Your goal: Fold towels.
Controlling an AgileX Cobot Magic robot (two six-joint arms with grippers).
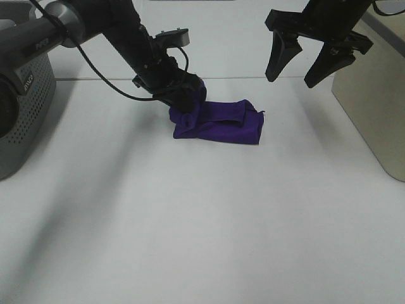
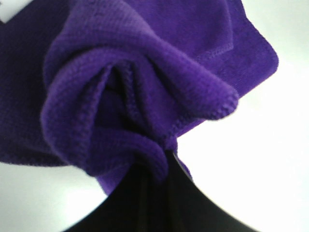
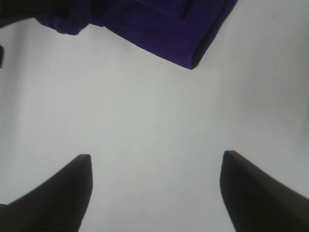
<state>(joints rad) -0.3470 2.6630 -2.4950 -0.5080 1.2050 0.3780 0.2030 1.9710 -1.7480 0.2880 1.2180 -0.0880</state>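
Note:
The deep purple towel (image 1: 221,121) lies bunched and partly folded on the white table, near the middle back. My left gripper (image 1: 182,101) is shut on the towel's left end, which is gathered into folds around the fingers. In the left wrist view the pinched folds of the towel (image 2: 145,96) fill the frame, and a small white tag (image 2: 6,9) shows at the corner. My right gripper (image 1: 299,71) hangs open and empty above the table, to the right of and behind the towel. In the right wrist view the towel's edge (image 3: 164,29) lies beyond the open fingers (image 3: 63,193).
A grey perforated basket (image 1: 22,107) stands at the left edge. A beige box or basket (image 1: 373,107) stands at the right edge. The white table (image 1: 202,221) stretches bare toward the front.

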